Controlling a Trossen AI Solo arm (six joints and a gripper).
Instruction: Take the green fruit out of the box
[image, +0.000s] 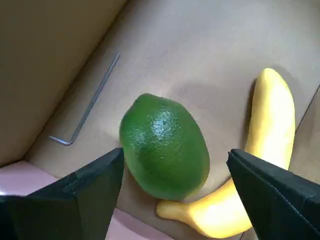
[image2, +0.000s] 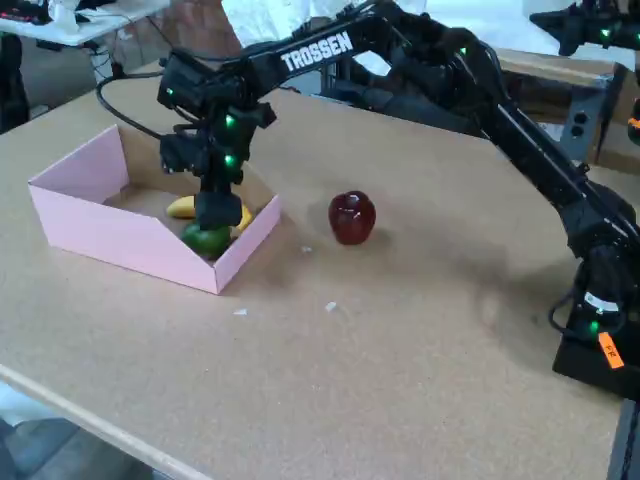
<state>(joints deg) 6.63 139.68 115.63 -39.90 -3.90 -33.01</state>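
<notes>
I see the green fruit (image: 164, 146) lying on the brown floor of the box (image2: 85, 233), close to the low pink front wall and near 1 corner. My gripper (image: 175, 175) is spread wide and holds nothing; in the wrist view its 2 black fingers (image: 95, 187) stand on either side of the fruit, and neither looks like it touches it. The yellow banana (image: 265, 150) curls around the fruit on the right and under it, and seems to touch it low down. The fruit looks hard, smooth and shiny, so I think it may slip. It looks light too. I think I should pinch it across its fat middle, not near the pointy ends, so it does not pop out. The right finger has to go down between the fruit and the banana. A thin bent metal key (image: 90, 107) lies along the front wall, well apart. In the fixed view a red apple (image2: 351, 217) sits on the table (image2: 400, 350) outside the box.
</notes>
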